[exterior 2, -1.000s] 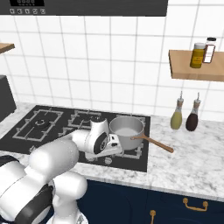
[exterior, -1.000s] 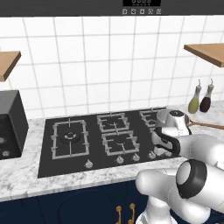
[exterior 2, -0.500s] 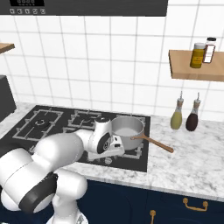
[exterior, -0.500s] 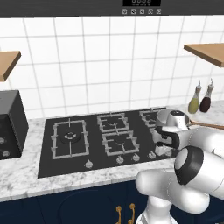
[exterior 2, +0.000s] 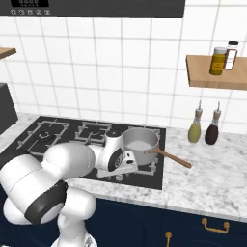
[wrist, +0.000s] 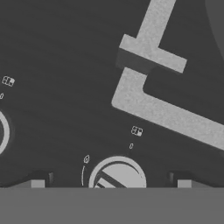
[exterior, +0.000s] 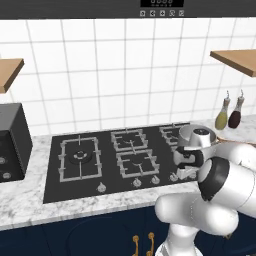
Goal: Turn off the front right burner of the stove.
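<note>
My gripper [wrist: 109, 186] hangs low over the stove [exterior: 50, 170] at its front right corner, jaws spread astride a silver knob [wrist: 117, 174] just before the front right burner [wrist: 153, 87]; knob ungrasped, turn-off not yet done.

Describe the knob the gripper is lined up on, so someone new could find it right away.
Start at the wide black glass stove set in the marble counter, and follow the row of small round silver knobs along its front edge. The one meant is the silver knob at the right end of that row, below the corner of a grey grate, sitting between the open gripper's fingertips.
</note>
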Tool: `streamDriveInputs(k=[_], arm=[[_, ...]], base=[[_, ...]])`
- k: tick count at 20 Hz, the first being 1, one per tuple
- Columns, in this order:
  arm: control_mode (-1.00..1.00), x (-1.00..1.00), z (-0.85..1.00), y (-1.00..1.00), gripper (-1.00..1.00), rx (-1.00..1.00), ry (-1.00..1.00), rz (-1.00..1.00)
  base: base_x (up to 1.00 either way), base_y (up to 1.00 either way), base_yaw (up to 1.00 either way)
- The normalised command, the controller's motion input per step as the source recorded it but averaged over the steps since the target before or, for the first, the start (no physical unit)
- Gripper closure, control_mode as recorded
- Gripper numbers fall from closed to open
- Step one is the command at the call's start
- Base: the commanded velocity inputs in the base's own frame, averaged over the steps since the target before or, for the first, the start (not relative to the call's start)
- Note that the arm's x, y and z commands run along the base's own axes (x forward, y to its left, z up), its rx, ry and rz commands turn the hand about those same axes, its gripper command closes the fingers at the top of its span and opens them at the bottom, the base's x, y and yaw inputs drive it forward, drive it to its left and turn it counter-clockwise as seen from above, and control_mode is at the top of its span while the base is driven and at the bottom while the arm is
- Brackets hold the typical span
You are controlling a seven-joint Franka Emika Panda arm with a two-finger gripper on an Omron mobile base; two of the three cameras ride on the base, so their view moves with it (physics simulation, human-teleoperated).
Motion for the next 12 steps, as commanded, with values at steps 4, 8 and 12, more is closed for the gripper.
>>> streamDriveInputs(k=[4, 8, 12], arm=[[-1.00, 0.19, -0.08, 0.00, 1.00, 0.00, 0.00, 0.00], [-1.00, -0.03, 0.00, 0.00, 1.00, 0.00, 0.00, 0.00], [-1.00, -0.42, 0.00, -0.09, 1.00, 0.02, -0.07, -0.09]], base=[[0.00, 0.00, 0.00], [0.00, 0.00, 0.00], [0.00, 0.00, 0.00]])
